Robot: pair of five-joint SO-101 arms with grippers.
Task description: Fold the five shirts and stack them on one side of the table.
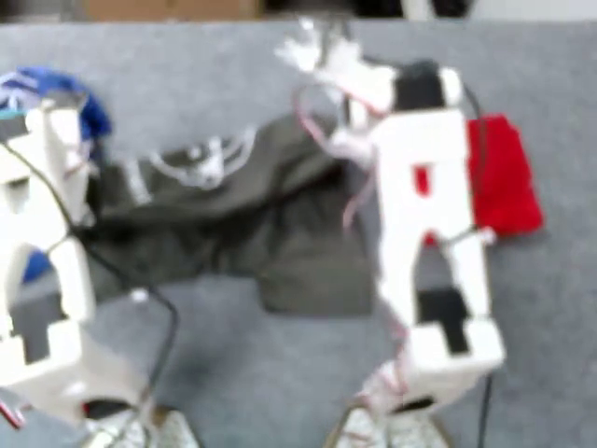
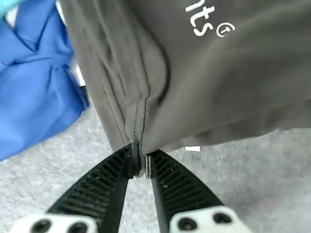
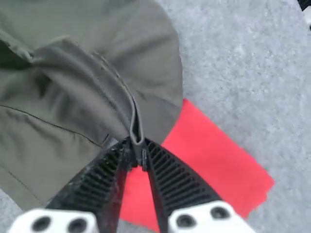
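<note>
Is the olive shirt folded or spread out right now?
Not folded: the olive shirt is rumpled and loose, with the left gripper and right gripper each shut on an edge.

Olive-grey fabric shirt (image 1: pixel 280 233) bears white printed lettering. Solid red folded shirt (image 1: pixel 508 182); bright blue crumpled shirt (image 1: pixel 56 89). Flecked light grey felt table covering (image 1: pixel 550 336).

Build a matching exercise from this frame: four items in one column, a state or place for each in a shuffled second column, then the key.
Items
1. olive shirt
2. red shirt
3. blue shirt
4. left gripper

States
A. lying flat as a neat rectangle
B. bunched up in a heap
C. spread wrinkled across the middle of the table
D. shut on a seam of the olive shirt

Pairs: 1-C, 2-A, 3-B, 4-D
</note>
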